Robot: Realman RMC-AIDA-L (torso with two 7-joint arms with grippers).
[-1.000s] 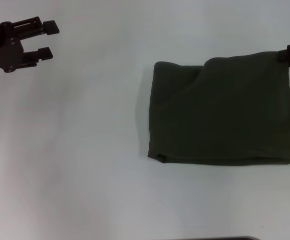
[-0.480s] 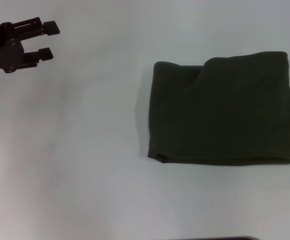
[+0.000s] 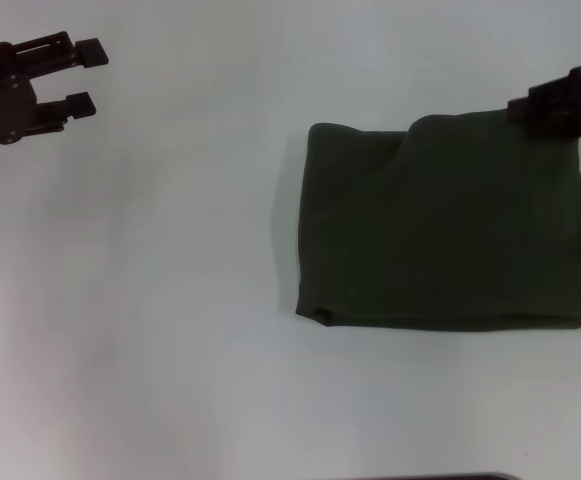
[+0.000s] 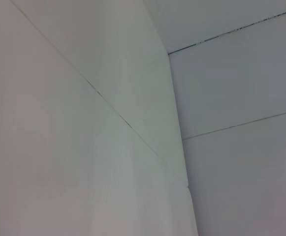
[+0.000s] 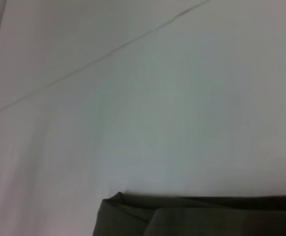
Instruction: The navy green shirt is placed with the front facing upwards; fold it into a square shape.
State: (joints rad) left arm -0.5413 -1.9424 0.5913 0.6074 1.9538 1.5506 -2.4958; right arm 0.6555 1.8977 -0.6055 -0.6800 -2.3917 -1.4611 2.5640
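A: Grippers?
B: Your left gripper (image 3: pixel 82 73) sits far left, well apart from the shirt (image 3: pixel 450 225), fingers spread w/ a clear gap, holding nothing. Right gripper (image 3: pixel 560 108) is over the shirt's far right corner; can't tell if it's spread or pinching.
A: Shirt?
B: Right of centre on the white table (image 3: pixel 170 300). Folded to a rough rectangle, soft matte dark green, layered edges, plain side up.

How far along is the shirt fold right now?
Mostly done: the navy green shirt lies as a compact, roughly square bundle on the white table. In hand: nothing; the right gripper is above its far right corner. The left gripper hangs open, far off. Left: perhaps tidying the uneven far edge.
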